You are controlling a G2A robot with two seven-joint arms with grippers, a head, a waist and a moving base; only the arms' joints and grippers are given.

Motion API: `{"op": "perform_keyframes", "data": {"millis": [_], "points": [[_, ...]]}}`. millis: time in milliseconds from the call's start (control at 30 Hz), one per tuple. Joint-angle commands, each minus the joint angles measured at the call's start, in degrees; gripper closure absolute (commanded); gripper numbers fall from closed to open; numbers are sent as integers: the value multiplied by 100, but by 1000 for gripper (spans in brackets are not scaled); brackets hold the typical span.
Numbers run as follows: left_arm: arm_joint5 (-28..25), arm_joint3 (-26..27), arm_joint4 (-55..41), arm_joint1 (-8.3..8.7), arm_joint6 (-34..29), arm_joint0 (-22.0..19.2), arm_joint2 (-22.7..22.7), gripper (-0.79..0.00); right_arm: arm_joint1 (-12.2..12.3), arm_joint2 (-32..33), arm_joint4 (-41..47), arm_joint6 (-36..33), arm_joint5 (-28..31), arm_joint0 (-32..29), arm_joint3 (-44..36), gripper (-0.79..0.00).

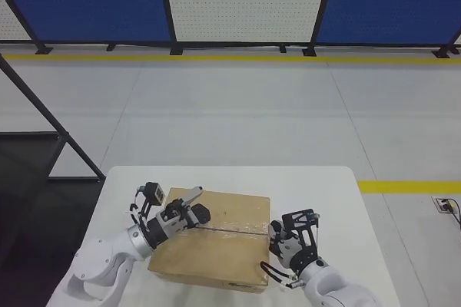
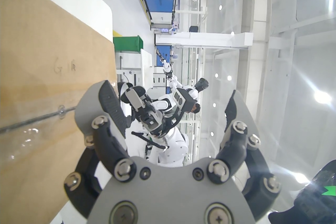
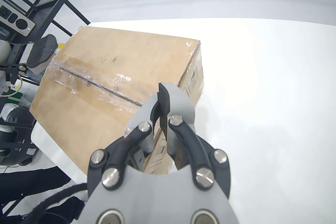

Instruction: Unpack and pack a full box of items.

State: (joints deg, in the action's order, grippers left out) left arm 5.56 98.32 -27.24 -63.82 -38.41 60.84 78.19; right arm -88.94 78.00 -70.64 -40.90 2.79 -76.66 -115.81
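A closed cardboard box point(image 1: 215, 239) lies on the white table point(image 1: 323, 188), its top seam point(image 3: 97, 83) sealed with clear tape. My left gripper point(image 1: 198, 207) hovers open over the box's left end. In the left wrist view the left gripper point(image 2: 169, 91) has one finger point(image 2: 110, 101) close to the box point(image 2: 39, 57) by the seam. My right gripper point(image 1: 279, 236) is at the box's right end. The right gripper point(image 3: 163, 96) is shut at the top edge of the box point(image 3: 118, 64), near the seam's end, with nothing visible between its pads.
A black metal frame point(image 1: 31, 107) stands off the table's left side. Bare tabletop point(image 3: 262, 78) stretches to the right of the box and behind it. In the left wrist view, a green bin point(image 2: 127, 43) and another robot stand far off in the room.
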Motion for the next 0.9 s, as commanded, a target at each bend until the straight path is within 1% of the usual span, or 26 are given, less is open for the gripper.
{"op": "perform_keyframes", "data": {"millis": [0,133,233,300,467,633,767,867], "points": [[157,187,306,26,229,197,76,0,9,35,110,15,-8,30,17,0],[779,605,681,76,206,498,89,0,33,60,236,31,33,112,79,0],[1236,801,996,113,89,518,62,0,50,60,310,50,66,173,162,0],[1442,823,1263,123,183,465,-1,0,63,60,342,61,94,206,214,0],[1768,619,1580,94,371,211,-332,0,99,104,448,114,157,223,327,0],[1925,307,1658,51,516,-35,-577,0,141,170,583,147,271,181,359,0],[2017,150,1609,34,605,-107,-603,0,176,174,733,163,491,195,357,0],[2030,106,1562,31,671,-76,-569,0,200,67,881,97,785,280,373,0]]}}
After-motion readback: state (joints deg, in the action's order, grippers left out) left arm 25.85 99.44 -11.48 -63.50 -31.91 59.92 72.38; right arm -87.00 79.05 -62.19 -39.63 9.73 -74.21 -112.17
